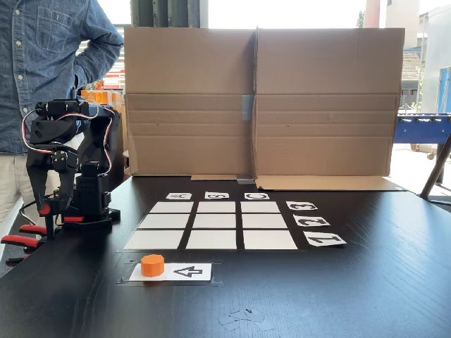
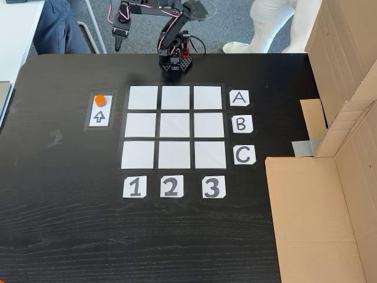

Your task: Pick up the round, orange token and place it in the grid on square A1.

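Nearest in a fixed view, the round, orange token [image 1: 152, 265] sits upright on the left end of a white arrow card [image 1: 184, 271], apart from the grid [image 1: 211, 225]. Beyond it lies square A1 [image 2: 143, 98], bare, in line with the "A" card [image 2: 239, 98] and "1" card [image 2: 134, 187]. Farther left, the gripper [image 1: 51, 211] hangs folded near the arm's base [image 1: 88, 215]; whether its claw is spread or pressed together cannot be told. Cardboard walls [image 1: 261, 102] stand farthest.
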You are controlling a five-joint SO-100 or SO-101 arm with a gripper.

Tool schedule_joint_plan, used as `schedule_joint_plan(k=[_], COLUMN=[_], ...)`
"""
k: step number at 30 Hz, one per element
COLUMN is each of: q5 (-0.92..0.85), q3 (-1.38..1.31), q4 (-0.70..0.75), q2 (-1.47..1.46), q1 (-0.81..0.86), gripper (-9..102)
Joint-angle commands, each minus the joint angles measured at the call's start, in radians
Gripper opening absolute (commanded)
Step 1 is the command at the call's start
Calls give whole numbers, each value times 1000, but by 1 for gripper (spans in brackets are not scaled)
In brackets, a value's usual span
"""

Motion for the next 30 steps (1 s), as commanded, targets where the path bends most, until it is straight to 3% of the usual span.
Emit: schedule_joint_plan(k=[1, 21, 30], q5=[14, 161, 202], q3=[-118, -502, -604], q4=[23, 46, 46], q2=[-64, -472, -604], q1=[-40, -299, -422], gripper=[17, 21, 28])
